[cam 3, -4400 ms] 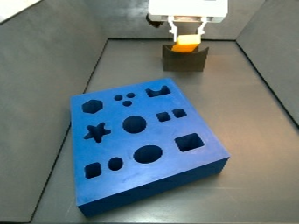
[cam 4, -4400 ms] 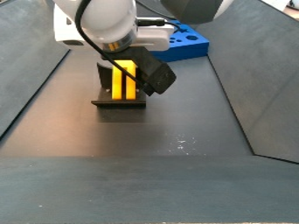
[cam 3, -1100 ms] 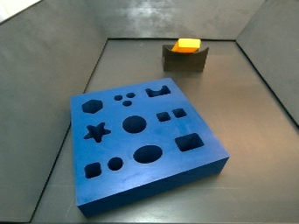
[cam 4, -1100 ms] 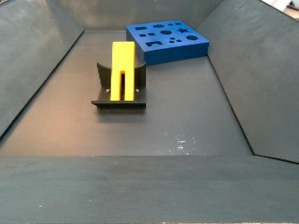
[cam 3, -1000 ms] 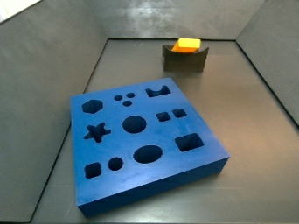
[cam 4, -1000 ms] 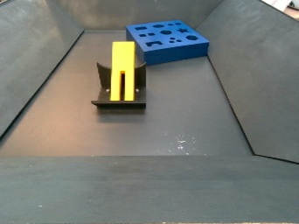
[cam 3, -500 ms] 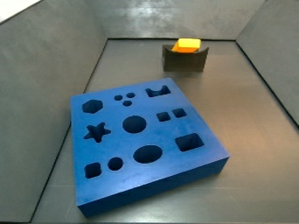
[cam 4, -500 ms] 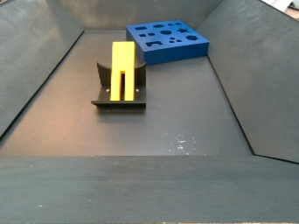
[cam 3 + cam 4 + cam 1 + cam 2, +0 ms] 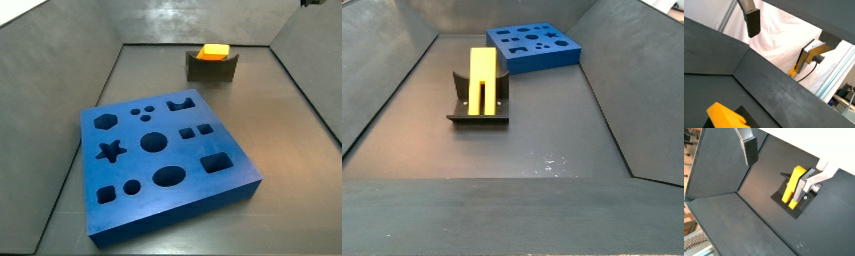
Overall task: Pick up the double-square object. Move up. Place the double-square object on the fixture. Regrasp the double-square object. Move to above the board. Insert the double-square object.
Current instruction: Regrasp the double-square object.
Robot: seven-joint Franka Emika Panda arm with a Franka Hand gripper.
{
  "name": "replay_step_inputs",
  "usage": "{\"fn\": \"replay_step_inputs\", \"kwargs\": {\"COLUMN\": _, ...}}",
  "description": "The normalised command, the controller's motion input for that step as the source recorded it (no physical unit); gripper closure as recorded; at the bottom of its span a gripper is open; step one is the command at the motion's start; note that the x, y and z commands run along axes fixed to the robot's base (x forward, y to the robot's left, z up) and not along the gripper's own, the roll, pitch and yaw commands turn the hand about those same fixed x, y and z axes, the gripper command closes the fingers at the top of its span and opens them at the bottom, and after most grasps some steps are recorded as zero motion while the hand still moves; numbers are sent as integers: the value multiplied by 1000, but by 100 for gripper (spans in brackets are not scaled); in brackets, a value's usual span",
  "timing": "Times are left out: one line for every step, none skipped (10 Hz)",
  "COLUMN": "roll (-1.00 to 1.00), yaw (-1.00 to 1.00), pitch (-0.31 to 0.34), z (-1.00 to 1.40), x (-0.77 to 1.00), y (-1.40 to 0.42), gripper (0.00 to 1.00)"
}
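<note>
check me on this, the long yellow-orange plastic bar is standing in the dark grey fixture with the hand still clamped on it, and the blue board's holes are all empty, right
Not quite. The long yellow-orange plastic bar does stand in the dark grey fixture, but the hand is not clamped on it. Both side views show the bar alone, and in a wrist view the open fingers are well clear of it. The blue board's holes are all empty.

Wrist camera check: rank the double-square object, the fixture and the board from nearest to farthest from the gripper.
The gripper hangs open above the fixture in a wrist view.
1. Double-square object: upright in the fixture, its top end towards the fingers.
2. Fixture: under the bar, on the floor.
3. Board: outside both wrist views; in a side view it lies well beyond the fixture.
</note>
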Motion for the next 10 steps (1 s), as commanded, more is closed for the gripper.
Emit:
{"fn": "replay_step_inputs", "kwargs": {"roll": 205, "yaw": 215, "pitch": 43, "z": -1, "x": 83, "y": -41, "gripper": 0}}
{"fn": "replay_step_inputs", "kwargs": {"roll": 188, "yaw": 212, "pitch": 23, "z": -3, "x": 78, "y": -44, "gripper": 0}}
{"fn": "replay_step_inputs", "kwargs": {"roll": 66, "yaw": 130, "pitch": 127, "z": -1000, "x": 33, "y": 47, "gripper": 0}}
{"fn": "replay_step_inputs", "kwargs": {"roll": 62, "yaw": 120, "pitch": 117, "z": -1000, "x": 37, "y": 47, "gripper": 0}}
{"fn": "replay_step_inputs", "kwargs": {"roll": 53, "yaw": 137, "pitch": 79, "z": -1000, "x": 47, "y": 43, "gripper": 0}}
{"fn": "replay_step_inputs", "kwargs": {"roll": 46, "yaw": 149, "pitch": 40, "z": -1000, "x": 57, "y": 40, "gripper": 0}}
{"fn": "replay_step_inputs", "kwargs": {"roll": 44, "yaw": 151, "pitch": 5, "z": -1000, "x": 64, "y": 36, "gripper": 0}}
{"fn": "replay_step_inputs", "kwargs": {"roll": 47, "yaw": 139, "pitch": -33, "z": -1000, "x": 73, "y": 32, "gripper": 0}}
{"fn": "replay_step_inputs", "kwargs": {"roll": 57, "yaw": 121, "pitch": -52, "z": -1000, "x": 82, "y": 28, "gripper": 0}}
{"fn": "replay_step_inputs", "kwargs": {"roll": 65, "yaw": 102, "pitch": -71, "z": -1000, "x": 94, "y": 24, "gripper": 0}}
